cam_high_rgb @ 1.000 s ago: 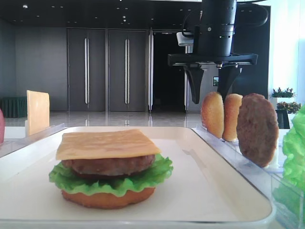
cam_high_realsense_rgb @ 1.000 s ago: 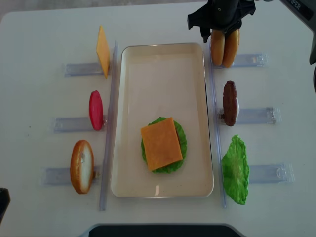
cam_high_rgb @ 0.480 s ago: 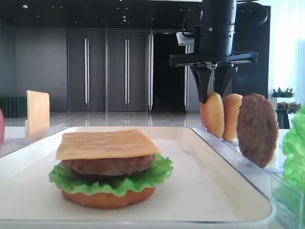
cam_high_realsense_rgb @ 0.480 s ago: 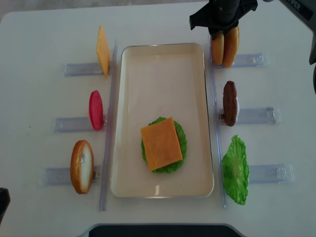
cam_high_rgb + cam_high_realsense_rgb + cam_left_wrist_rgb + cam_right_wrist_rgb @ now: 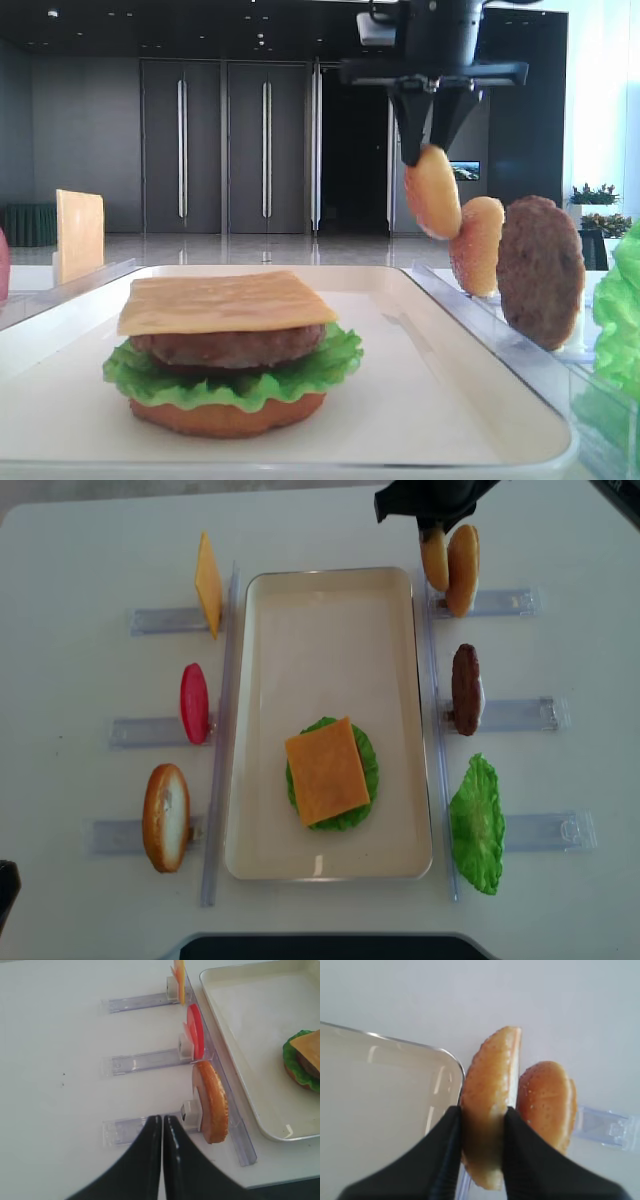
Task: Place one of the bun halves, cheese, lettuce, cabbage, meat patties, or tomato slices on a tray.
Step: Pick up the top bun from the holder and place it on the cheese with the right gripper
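Observation:
My right gripper [image 5: 432, 525] is shut on one golden-brown bun half [image 5: 434, 558], held on edge in the air above the top-right rack. The black fingers [image 5: 451, 1135] pinch both faces of this bun half [image 5: 490, 1120]. A second bun half [image 5: 462, 570] leans in the rack beside it. The white tray [image 5: 330, 630] carries a stack: bottom bun [image 5: 225, 415], lettuce [image 5: 368, 765], meat patty [image 5: 230, 347], cheese [image 5: 326, 770]. My left gripper [image 5: 162, 1119] is shut and empty, high over the table beside the lower-left rack.
Clear racks flank the tray. On the left stand a cheese slice [image 5: 208, 583], a red tomato slice [image 5: 194, 702] and a bun [image 5: 166, 817]. On the right stand a meat patty [image 5: 465, 688] and a lettuce leaf [image 5: 476, 823].
The right gripper closed on the left bun half and lifted it up out of the rack. The other bun half now leans over. The left gripper has not moved.

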Action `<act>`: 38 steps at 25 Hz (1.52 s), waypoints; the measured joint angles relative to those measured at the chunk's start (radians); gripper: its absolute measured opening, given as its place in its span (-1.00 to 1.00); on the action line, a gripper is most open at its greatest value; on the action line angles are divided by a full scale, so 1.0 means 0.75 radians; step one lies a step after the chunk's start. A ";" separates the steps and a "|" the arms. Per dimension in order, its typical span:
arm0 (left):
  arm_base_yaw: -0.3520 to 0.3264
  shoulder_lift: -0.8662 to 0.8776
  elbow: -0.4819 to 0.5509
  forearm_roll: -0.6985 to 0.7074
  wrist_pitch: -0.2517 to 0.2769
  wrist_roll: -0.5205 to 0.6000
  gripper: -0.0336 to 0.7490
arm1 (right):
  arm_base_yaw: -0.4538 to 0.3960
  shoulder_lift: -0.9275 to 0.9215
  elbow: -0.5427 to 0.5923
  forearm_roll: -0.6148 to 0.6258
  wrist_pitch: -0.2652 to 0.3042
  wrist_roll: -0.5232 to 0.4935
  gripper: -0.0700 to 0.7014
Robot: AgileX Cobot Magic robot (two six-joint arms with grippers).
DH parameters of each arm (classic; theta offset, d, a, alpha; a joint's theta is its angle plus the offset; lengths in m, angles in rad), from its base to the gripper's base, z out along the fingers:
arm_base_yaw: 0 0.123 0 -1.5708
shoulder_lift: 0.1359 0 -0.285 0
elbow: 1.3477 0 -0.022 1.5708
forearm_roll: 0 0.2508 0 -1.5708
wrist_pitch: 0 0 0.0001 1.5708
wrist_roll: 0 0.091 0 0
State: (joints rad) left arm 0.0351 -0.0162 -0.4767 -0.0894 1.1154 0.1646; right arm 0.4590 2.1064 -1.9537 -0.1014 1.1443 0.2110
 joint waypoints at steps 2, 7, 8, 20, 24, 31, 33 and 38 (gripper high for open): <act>0.000 0.000 0.000 0.000 0.000 0.000 -0.92 | 0.003 -0.030 -0.043 0.002 0.046 -0.007 -0.38; 0.000 0.000 0.000 0.000 0.000 0.000 -0.92 | 0.005 -0.078 -0.134 0.003 0.102 -0.036 -0.39; 0.000 0.000 0.000 0.000 0.000 0.000 -0.92 | 0.005 -0.090 -0.146 0.003 0.105 -0.038 -0.39; 0.000 0.000 0.000 0.000 0.000 0.000 -0.92 | 0.005 -0.185 -0.147 0.033 0.108 -0.041 -0.42; 0.000 0.000 0.000 0.000 0.000 0.000 -0.92 | 0.006 -0.319 -0.022 0.039 0.108 -0.028 -0.43; 0.000 0.000 0.000 0.000 0.000 0.000 -0.92 | 0.008 -0.612 0.365 0.070 0.111 0.009 -0.43; 0.000 0.000 0.000 0.000 0.000 0.000 -0.92 | 0.008 -0.692 0.461 0.070 0.112 0.014 -0.43; 0.000 0.000 0.000 0.000 0.000 0.000 -0.92 | 0.008 -0.898 0.684 0.070 0.113 0.027 -0.44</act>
State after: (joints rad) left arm 0.0351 -0.0162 -0.4767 -0.0894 1.1154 0.1646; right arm 0.4648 1.4329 -1.4405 -0.0490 1.2293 0.2316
